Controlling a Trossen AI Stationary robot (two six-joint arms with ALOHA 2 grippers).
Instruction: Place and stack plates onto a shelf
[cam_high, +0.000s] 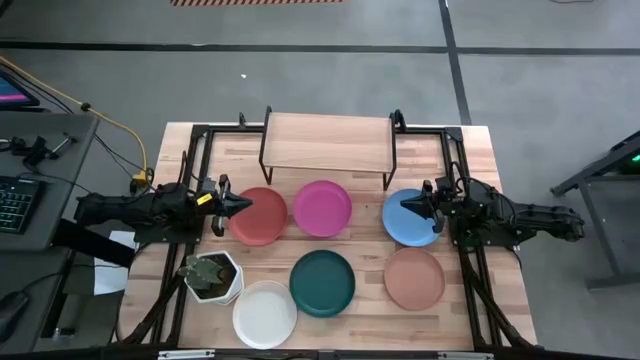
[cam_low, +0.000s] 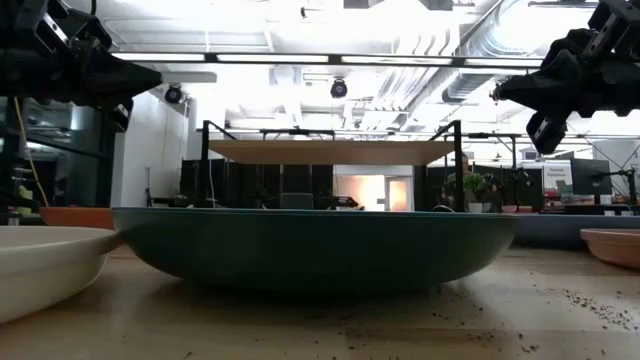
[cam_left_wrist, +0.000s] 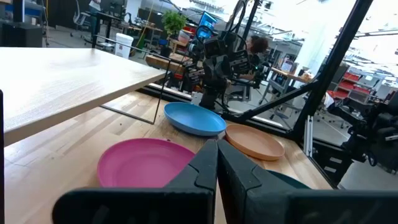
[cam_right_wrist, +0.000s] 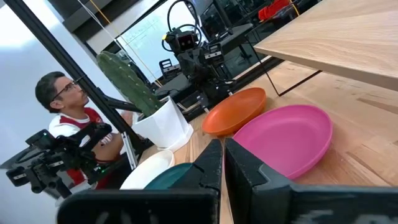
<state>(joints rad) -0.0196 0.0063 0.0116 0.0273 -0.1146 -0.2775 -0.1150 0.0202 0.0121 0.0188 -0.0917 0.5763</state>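
**Both arms poised, shelf still bare**

Left gripper (cam_high: 232, 205) hangs at the red plate's (cam_high: 260, 216) edge, fingers pinched together, empty. Right gripper (cam_high: 418, 206) mirrors it over the blue plate (cam_high: 408, 218), also closed, holding nothing. All six plates lie on the table; the shelf (cam_high: 328, 141) waits behind. Looks like the opening pick: fingers must part, then dip to a rim.

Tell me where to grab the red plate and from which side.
Grip the red plate by its raised rim on the edge nearest the left gripper, which hovers there, fingers together. It lies flat and shallow, so only the rim offers a pinch; open, then descend from above.
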